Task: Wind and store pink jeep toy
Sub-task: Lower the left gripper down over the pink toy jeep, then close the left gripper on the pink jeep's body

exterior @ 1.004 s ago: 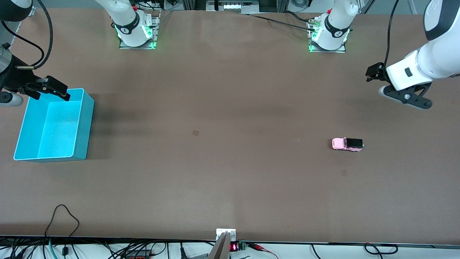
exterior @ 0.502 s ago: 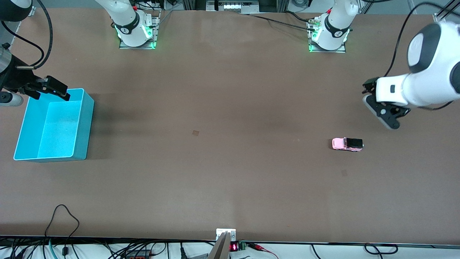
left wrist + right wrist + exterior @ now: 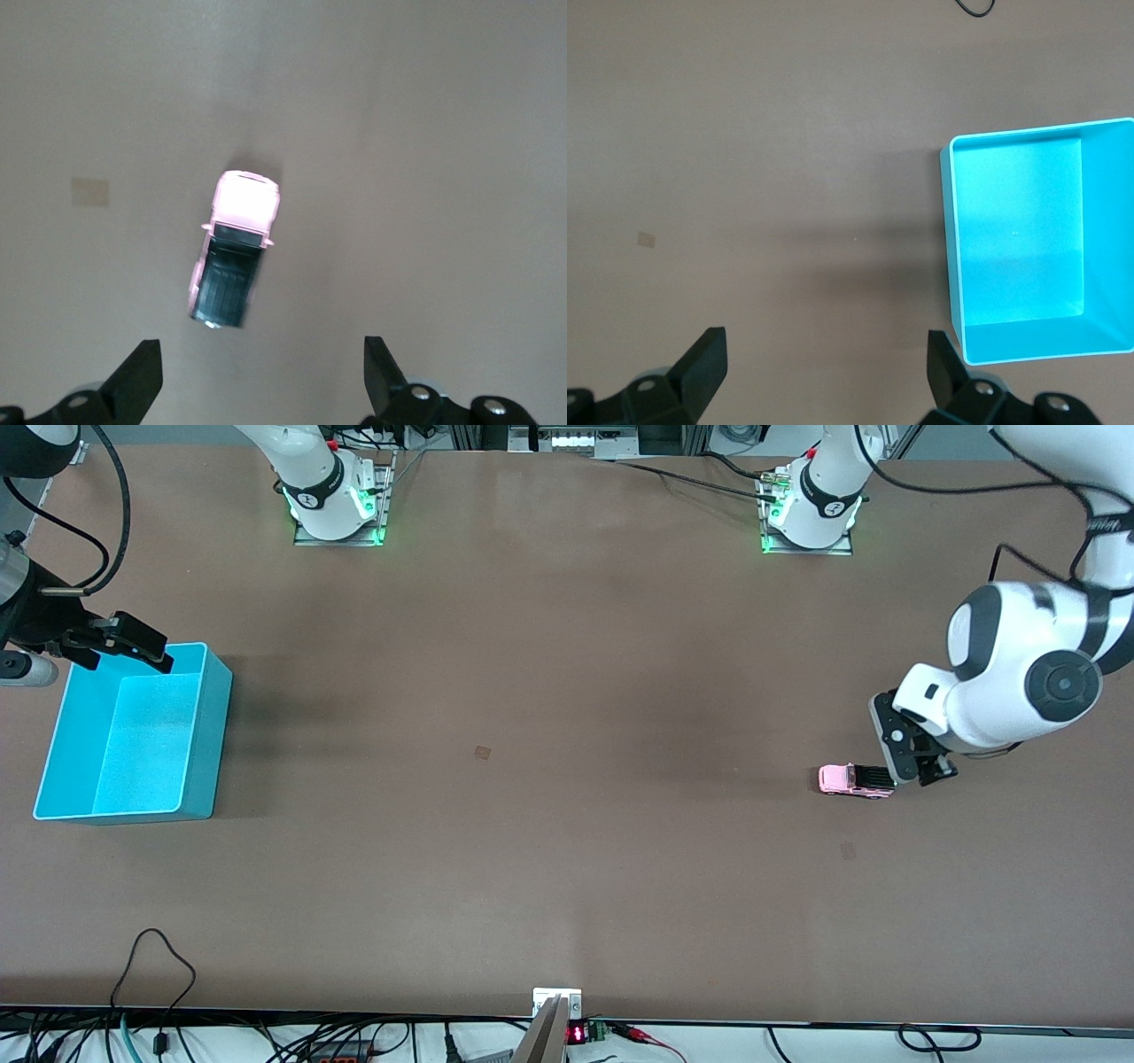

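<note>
The pink jeep toy (image 3: 856, 780) stands on the brown table toward the left arm's end, its black ribbed roof panel pointing to my left gripper. My left gripper (image 3: 921, 772) is open and empty, still well above the table near the jeep's black end. In the left wrist view the jeep (image 3: 233, 252) lies just ahead of the open gripper (image 3: 263, 376), not between the fingers. The turquoise bin (image 3: 208, 744) stands empty at the right arm's end. My right gripper (image 3: 124, 657) is open and empty, waiting over the bin's rim; it also shows in the right wrist view (image 3: 828, 376) beside the bin (image 3: 950, 266).
Two small tape patches lie on the table, one near the middle (image 3: 482, 752), one nearer to the front camera than the jeep (image 3: 849, 850). A black cable loop (image 3: 151, 957) lies by the table's near edge. The arm bases (image 3: 337, 505) stand along the farthest edge.
My left arm has swung down and toward the front camera, bringing its gripper from high over the table's end to lower down near the jeep. The right arm and jeep have not moved.
</note>
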Controlling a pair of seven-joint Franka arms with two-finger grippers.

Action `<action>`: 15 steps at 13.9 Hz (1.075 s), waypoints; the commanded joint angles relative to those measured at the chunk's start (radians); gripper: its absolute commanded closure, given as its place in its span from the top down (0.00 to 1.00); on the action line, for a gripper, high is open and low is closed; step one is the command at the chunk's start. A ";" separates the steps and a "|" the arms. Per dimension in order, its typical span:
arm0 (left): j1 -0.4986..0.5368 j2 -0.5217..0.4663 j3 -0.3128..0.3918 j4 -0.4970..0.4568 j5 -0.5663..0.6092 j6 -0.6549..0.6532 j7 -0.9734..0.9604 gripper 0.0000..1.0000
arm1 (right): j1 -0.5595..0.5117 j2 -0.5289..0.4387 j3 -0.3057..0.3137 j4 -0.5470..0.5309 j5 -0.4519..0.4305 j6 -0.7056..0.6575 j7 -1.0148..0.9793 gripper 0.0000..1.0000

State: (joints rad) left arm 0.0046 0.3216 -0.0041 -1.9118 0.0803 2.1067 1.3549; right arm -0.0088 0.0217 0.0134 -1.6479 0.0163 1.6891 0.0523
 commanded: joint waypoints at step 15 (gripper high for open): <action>0.038 0.168 -0.007 -0.112 0.023 0.388 0.182 0.37 | -0.016 0.000 0.014 0.007 0.011 -0.016 -0.012 1.00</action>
State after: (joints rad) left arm 0.0353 0.4894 -0.0056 -2.0243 0.0803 2.4844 1.5233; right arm -0.0088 0.0222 0.0137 -1.6481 0.0163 1.6877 0.0524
